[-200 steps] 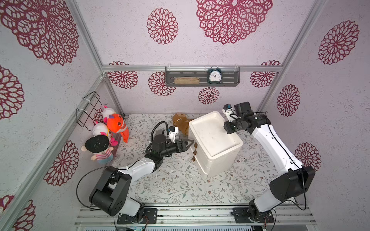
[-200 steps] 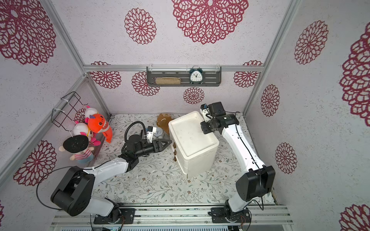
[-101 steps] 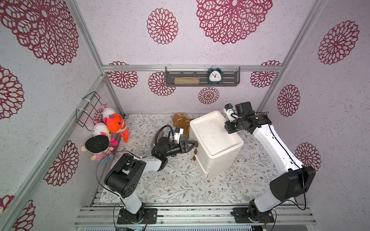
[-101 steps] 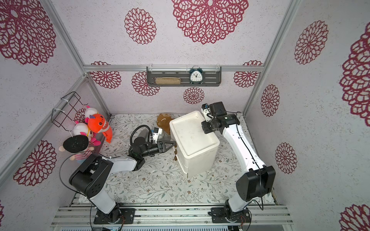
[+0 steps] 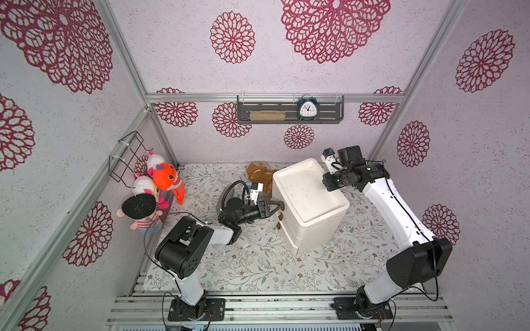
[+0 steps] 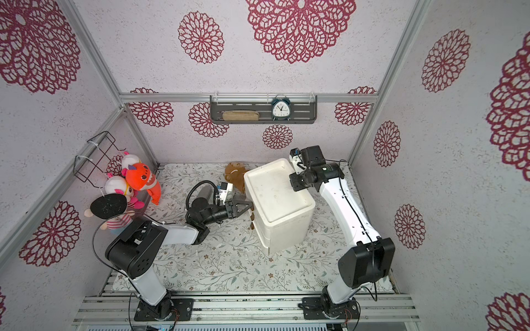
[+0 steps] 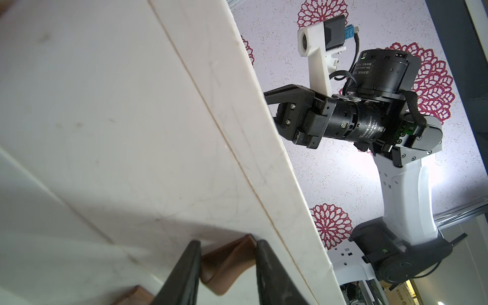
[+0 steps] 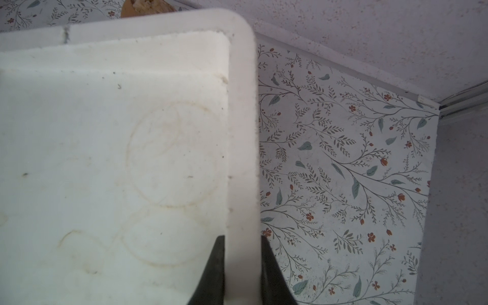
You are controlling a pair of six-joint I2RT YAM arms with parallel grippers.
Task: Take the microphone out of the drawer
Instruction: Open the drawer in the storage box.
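A white drawer cabinet (image 5: 307,195) stands on the flowered mat, with its drawers closed and brown handles (image 5: 278,226) on the front. The microphone is out of view. My left gripper (image 5: 282,204) reaches in low against the front of the top drawer. In the left wrist view its two black fingers (image 7: 184,274) stand part open on both sides of the top brown handle (image 7: 224,264). My right gripper (image 5: 327,186) is at the cabinet's far top edge. In the right wrist view it (image 8: 242,239) is shut on the raised white rim (image 8: 241,132), one finger inside and one outside.
A brown plush (image 5: 258,172) lies behind the cabinet near my left wrist. Several plush toys (image 5: 160,180) and a wire basket (image 5: 126,157) hang at the left wall. A grey shelf (image 5: 329,120) with a clock (image 5: 307,108) is on the back wall.
My left gripper has moved right up to the cabinet front and its jaws have narrowed around the top handle. The right arm has stayed on the rim.
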